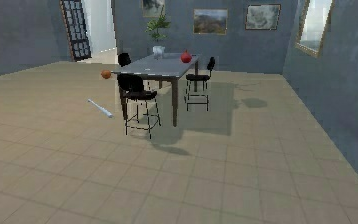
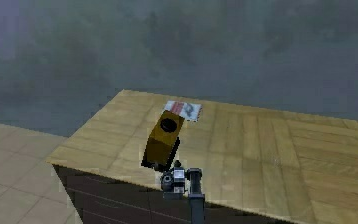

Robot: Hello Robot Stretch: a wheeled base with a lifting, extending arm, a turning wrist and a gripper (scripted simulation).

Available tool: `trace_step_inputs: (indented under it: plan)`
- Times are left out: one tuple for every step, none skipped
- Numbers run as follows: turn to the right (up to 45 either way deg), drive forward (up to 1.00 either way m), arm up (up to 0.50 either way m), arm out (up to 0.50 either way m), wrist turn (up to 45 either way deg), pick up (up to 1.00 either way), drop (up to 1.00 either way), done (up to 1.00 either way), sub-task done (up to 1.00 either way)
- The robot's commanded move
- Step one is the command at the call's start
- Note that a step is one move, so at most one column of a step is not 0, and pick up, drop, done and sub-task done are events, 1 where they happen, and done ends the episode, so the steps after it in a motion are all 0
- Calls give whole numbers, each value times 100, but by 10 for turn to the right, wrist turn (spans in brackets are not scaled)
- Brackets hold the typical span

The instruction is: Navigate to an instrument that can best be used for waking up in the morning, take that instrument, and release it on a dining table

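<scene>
My gripper [image 2: 168, 170] sits low in the arm side view, and my arm [image 2: 195, 205] is cut off by the bottom edge. My fingers blur into a tilted yellow-brown box with a dark round spot [image 2: 165, 138], so I cannot tell how my jaws stand or whether I hold anything. The box shows against a wooden top [image 2: 267, 150], near a small white-and-red card [image 2: 184, 109]. In the forward view, the dining table [image 1: 157, 68] stands well off.

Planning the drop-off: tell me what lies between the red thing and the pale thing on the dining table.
Bare tabletop, in the forward view: nothing stands between the red thing and the pale thing.
</scene>
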Motion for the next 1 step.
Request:
trace_step_inputs:
  plan:
    - [0, 0, 0, 0, 0, 100, 0, 0, 0]
